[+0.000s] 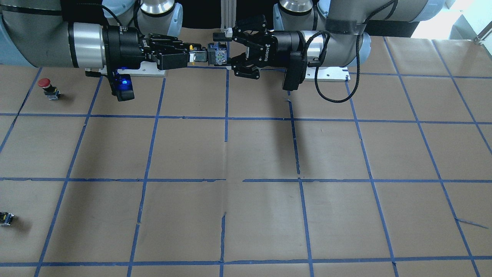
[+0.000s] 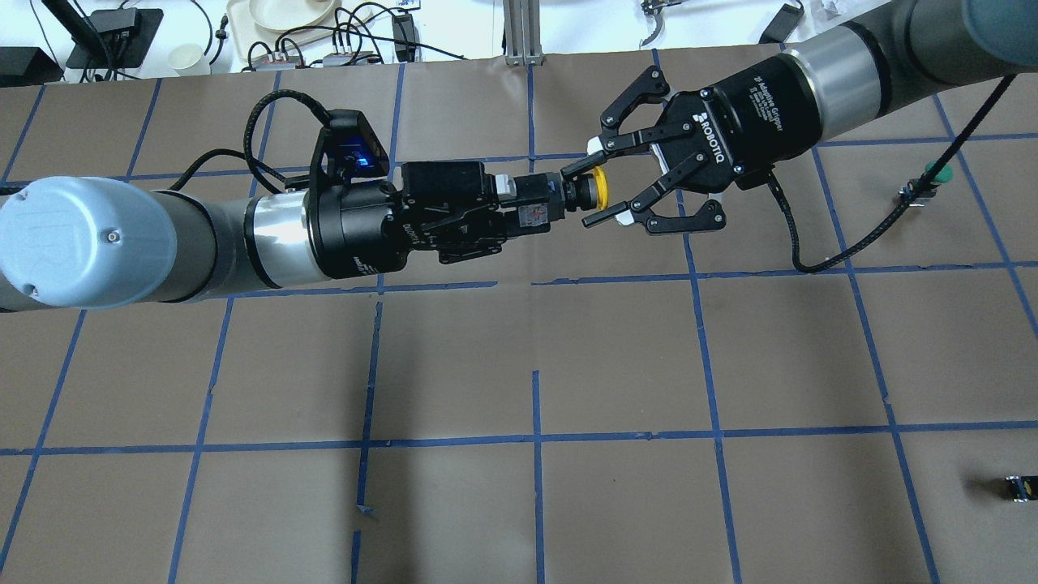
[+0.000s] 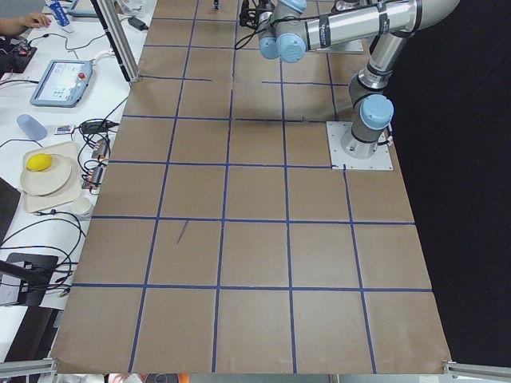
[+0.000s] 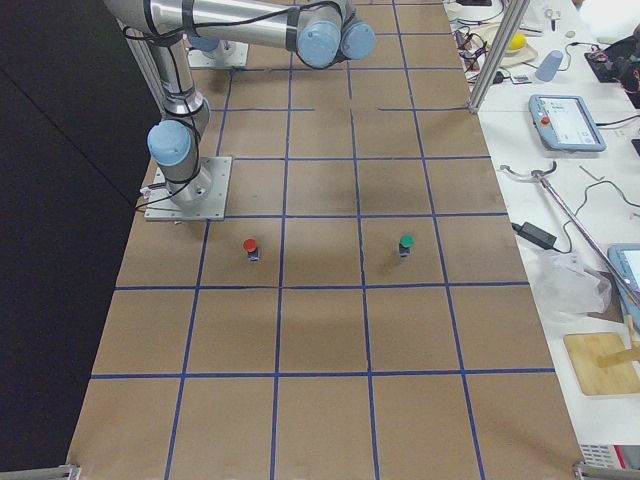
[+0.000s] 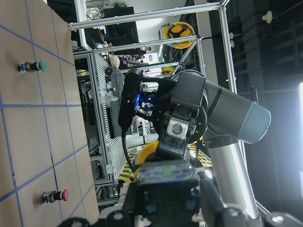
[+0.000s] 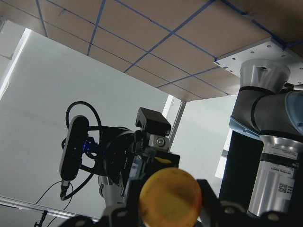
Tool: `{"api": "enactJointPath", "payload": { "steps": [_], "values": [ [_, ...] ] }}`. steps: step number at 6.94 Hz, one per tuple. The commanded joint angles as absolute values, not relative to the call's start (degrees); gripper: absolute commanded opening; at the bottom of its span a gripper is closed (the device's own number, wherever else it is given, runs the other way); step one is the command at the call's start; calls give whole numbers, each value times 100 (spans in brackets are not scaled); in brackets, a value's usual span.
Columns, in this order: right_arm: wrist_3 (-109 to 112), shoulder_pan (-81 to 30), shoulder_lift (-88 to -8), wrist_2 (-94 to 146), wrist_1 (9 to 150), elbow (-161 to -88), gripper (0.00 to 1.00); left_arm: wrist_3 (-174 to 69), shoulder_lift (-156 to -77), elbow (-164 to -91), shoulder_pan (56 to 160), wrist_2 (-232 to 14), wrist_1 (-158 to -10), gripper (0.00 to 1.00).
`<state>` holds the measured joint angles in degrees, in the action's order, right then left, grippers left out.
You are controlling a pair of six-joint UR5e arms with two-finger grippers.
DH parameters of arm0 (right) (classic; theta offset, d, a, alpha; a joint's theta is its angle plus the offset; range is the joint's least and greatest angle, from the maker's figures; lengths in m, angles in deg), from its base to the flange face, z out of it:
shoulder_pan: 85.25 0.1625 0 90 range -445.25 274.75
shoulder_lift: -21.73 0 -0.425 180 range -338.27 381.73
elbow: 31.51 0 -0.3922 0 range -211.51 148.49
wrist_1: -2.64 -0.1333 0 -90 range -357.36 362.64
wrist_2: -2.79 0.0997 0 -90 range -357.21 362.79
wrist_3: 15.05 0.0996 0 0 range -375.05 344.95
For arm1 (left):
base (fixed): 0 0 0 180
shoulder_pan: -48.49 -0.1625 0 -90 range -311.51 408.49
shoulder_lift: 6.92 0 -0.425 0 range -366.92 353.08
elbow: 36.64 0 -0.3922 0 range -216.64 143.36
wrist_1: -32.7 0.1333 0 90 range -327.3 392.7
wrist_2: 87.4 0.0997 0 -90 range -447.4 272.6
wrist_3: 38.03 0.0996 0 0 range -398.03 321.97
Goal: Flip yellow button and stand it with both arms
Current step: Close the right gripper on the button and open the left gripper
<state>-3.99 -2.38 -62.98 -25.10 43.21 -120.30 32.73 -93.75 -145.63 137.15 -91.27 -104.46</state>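
Note:
The yellow button [image 2: 598,188] is held in the air above the table, lying sideways between both grippers. My left gripper [image 2: 519,204] is shut on its black body, and its cap points at my right gripper [image 2: 590,193]. The right gripper is open, with its fingers on either side of the cap and a gap showing. In the front view the body [image 1: 217,57] sits in the left gripper [image 1: 226,52], and the right gripper [image 1: 187,52] shows edge-on. The cap [image 6: 169,196] fills the bottom of the right wrist view. The body [image 5: 165,175] is close in the left wrist view.
A red button [image 1: 45,82] stands on my right side near the base. A green button [image 2: 937,172] stands farther out on the right. The red button's dark body shows at the top view's right edge. Cluttered operator tables [image 2: 284,24] run beyond the far edge.

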Motion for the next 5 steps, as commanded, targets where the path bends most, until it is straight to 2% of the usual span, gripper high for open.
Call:
{"api": "enactJointPath", "payload": {
  "steps": [1, 3, 5],
  "values": [
    [-398, -263, -6282, -2516, 4324, -12010, 25, 3193, -9376, -14440, 13656, -8970, -10441, 100],
    [-450, -603, -6317, -2978, 4568, -11949, 26, 2422, -9445, -13828, 13480, -7718, -10310, 100],
    [-903, -1438, -6352, -4786, 5035, -11888, 26, 2341, -9892, -13404, 13095, -6340, -10100, 100]
  ]
}}
